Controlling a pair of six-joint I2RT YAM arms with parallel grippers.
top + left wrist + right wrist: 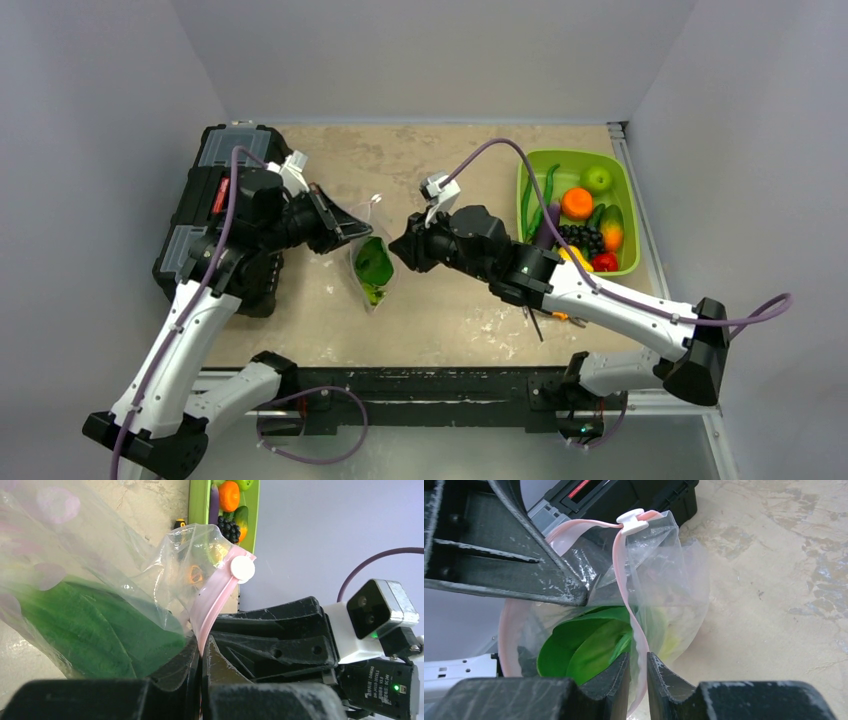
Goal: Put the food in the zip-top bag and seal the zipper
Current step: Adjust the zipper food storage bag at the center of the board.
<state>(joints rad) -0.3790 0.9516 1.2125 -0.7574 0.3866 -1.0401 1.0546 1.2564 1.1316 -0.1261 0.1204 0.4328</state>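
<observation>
Top view looks down from the near side on the beige counter (440, 160); wrist views, close behind left hand (201, 652) and right hand (638, 665), share the clear pink-mouthed plastic bag (170, 575).

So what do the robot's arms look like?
The left arm and right arm both have smooth white shells with chunky black joints. A purple cable loops along each one. The fingers are black, scuffed wedges, and a small white-and-silver camera box sits on the wrist.

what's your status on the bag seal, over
Left tool shut on zipper. Right tool partly open around zipper. Food inside bag, mouth open, white slider at one end. Nothing blocking the strip.
</observation>
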